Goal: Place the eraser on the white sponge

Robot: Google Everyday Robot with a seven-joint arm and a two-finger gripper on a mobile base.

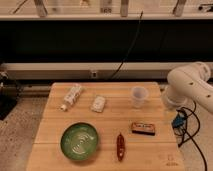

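The eraser [144, 128], a flat dark block with an orange-brown label, lies on the wooden table [107, 122] at the right, near the front. The white sponge [98, 104] lies at the table's middle, toward the back, well left of the eraser. My white arm [192, 86] reaches in from the right and bends down beside the table's right edge. The gripper [176, 119] hangs there, just off the edge, to the right of the eraser and apart from it. It holds nothing that I can see.
A white tube-like bottle [71, 96] lies at the back left. A translucent cup [139, 96] stands at the back right. A green bowl [80, 141] sits at the front left, with a red chili-shaped object [120, 146] beside it. Cables [189, 131] hang off the table's right.
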